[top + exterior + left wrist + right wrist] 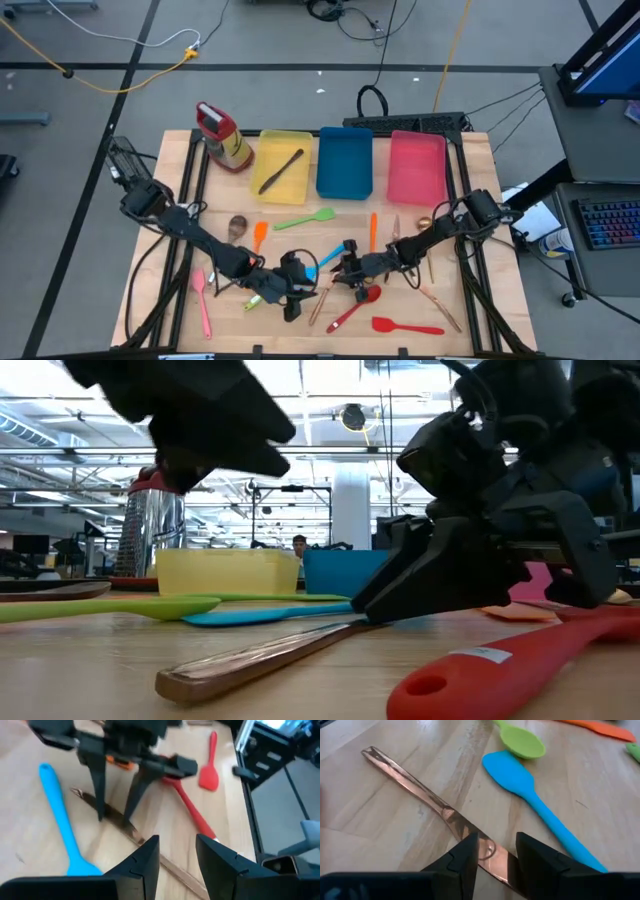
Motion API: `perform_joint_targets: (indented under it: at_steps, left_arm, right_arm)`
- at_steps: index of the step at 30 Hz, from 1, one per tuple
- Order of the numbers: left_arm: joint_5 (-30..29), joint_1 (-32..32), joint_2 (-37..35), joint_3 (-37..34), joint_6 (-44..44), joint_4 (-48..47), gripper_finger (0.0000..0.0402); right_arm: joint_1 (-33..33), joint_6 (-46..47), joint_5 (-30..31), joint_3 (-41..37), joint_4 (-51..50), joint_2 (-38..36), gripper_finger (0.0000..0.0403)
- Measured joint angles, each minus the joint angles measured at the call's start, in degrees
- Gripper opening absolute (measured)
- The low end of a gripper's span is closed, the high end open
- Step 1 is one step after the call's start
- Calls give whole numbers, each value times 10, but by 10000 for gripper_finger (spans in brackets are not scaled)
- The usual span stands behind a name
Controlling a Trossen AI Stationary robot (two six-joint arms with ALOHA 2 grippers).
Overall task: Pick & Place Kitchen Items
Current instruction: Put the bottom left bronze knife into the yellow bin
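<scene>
My right gripper (497, 855) is low over the wooden table (280, 335), near its front edge, fingers parted and not yet closed, standing on either side of a slim copper-coloured metal utensil (427, 795) that lies flat on the boards and runs up between them. My left gripper (177, 855) hangs just beside it, facing it, fingers likewise apart and holding nothing. I judge the copper piece light but stiff, polished and therefore slippery, and so thin that it sits almost flush with the wood. I would pinch it across the narrow handle, about where my fingers straddle it now, pressing well down so the tips get under its edges. A grip close to the end would let it swing or slide out. The blue spatula (535, 800) and the green spoon (522, 742) lie near and look softer and less slick, easier work. A red spoon (187, 805) lies just beyond. The wood is smooth, with seams between boards that could catch a fingertip. At the far edge a yellow tray (300, 180), a blue tray (345, 185) and a pink tray (415, 185) stand side by side, with a dark utensil (281, 170) already in the yellow one and a red-topped metal grater (222, 135) beside it. Behind is an open hall with bright ceiling lights, where a person (299, 543) shows far off.
</scene>
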Motion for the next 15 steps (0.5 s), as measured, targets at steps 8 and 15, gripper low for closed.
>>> perform_joint_targets:
  at_steps: [8,15]
  left_arm:
    - [0,-11,62,0,-51,17,134]
    - [-1,-10,110,0,-72,50,134]
  right_arm:
    - [26,86,0,0,3,0,127]
    - [49,135,110,0,3,1,127]
